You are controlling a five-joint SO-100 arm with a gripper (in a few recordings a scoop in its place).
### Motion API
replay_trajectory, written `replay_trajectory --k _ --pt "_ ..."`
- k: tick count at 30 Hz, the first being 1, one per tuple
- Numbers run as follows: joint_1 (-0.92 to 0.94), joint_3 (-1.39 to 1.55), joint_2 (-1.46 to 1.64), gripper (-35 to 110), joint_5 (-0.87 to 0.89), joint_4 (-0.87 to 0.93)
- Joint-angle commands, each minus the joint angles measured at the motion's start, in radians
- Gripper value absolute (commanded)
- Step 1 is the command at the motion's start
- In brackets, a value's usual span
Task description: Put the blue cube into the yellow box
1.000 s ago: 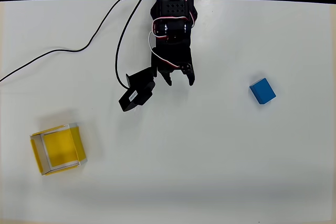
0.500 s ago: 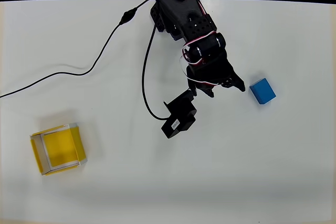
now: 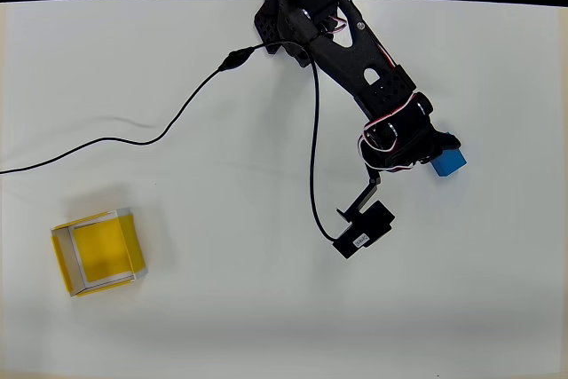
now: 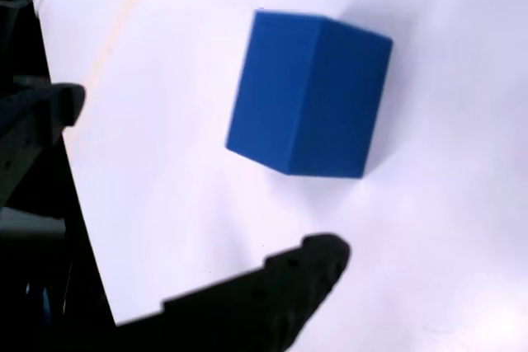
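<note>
Gripper: my gripper [image 3: 437, 150] sat over the right part of the table [image 3: 266, 308] in the overhead view, right at the blue cube [image 3: 450, 162], its black body covering the cube's upper left portion.
Jaws: in the wrist view I saw them spread apart, one dark finger [image 4: 280, 290] reaching in from the lower left and the other [image 4: 41, 109] at the left edge, with bare table between them.
Grip: nothing was pinched; the blue cube [image 4: 309, 92] stood on the table beyond the fingertips, outside the gap and untouched as far as I could tell.
Arm pose: I saw the arm [image 3: 355, 59] stretched out from its base at the top centre of the overhead view, running diagonally down and to the right, wrist low near the cube.
Wrist camera: a small black block [image 3: 362, 230] hung off the wrist toward the lower left, on the table side away from the cube.
Cable: a black cable [image 3: 133, 139] trailed from the arm across the table to the left edge.
Yellow box: the yellow box [image 3: 96, 251] lay at the lower left, well apart from both cube and gripper, its floor bare.
</note>
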Motion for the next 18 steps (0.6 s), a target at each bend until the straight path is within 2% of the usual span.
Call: replay_trajectory --k 1,18 --pt "-0.040 -0.126 -0.014 54 -0.002 -0.005" --pt "-0.138 -0.224 -0.291 51 0.043 -0.103"
